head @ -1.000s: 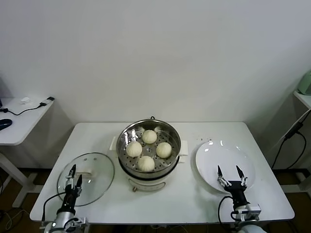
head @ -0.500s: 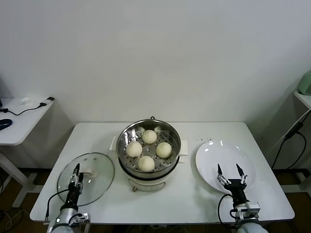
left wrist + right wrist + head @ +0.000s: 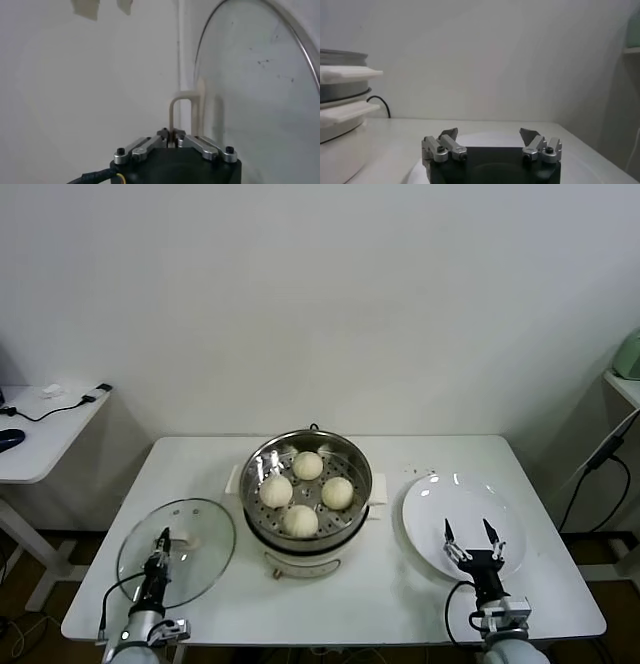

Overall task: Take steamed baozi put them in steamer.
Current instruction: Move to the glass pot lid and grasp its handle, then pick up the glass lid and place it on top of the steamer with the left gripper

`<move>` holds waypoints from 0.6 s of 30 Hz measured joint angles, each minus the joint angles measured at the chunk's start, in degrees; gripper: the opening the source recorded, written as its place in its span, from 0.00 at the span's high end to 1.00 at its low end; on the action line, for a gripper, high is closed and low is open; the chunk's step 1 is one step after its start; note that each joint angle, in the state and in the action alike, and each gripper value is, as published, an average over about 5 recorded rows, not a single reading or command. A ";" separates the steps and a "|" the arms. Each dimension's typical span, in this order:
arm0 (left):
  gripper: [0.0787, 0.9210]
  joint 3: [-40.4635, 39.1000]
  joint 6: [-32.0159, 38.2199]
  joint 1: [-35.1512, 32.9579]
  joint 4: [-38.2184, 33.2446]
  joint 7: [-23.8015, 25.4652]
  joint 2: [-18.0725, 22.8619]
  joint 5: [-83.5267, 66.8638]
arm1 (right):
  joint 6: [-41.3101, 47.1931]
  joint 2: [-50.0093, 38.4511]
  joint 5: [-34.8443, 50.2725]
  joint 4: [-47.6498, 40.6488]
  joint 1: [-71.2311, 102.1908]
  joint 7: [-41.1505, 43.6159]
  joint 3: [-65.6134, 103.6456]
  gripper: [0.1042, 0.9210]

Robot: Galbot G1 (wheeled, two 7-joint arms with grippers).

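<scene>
Head view showed the steamer at the centre of the white table, with all four steamed baozi sitting on its perforated tray. At the lower left of the frame my left gripper hung over the near part of the glass lid, its fingers drawn together; the left wrist view had them pinched close by the lid's white handle, though I could not tell whether they gripped it. At the lower right my right gripper hovered with fingers spread wide over the near edge of the bare white plate.
</scene>
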State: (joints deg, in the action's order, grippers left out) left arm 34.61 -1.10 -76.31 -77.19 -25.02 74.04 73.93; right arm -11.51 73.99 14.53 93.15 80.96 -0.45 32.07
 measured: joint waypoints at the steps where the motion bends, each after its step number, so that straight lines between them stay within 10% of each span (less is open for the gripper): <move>1: 0.90 0.07 0.03 -0.03 -0.07 0.02 0.02 -0.08 | -0.02 0.01 -0.01 0.00 0.04 0.01 0.00 0.12; 18: 0.94 4.56 -3.75 -4.70 -16.06 8.16 -6.49 -10.76 | 0.99 -0.75 -0.91 2.09 1.22 -0.56 1.35 0.12</move>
State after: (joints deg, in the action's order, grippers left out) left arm 39.17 -4.85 -81.01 -93.25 -16.85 67.55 63.17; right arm -10.52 73.24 13.62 95.24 82.18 -1.01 33.42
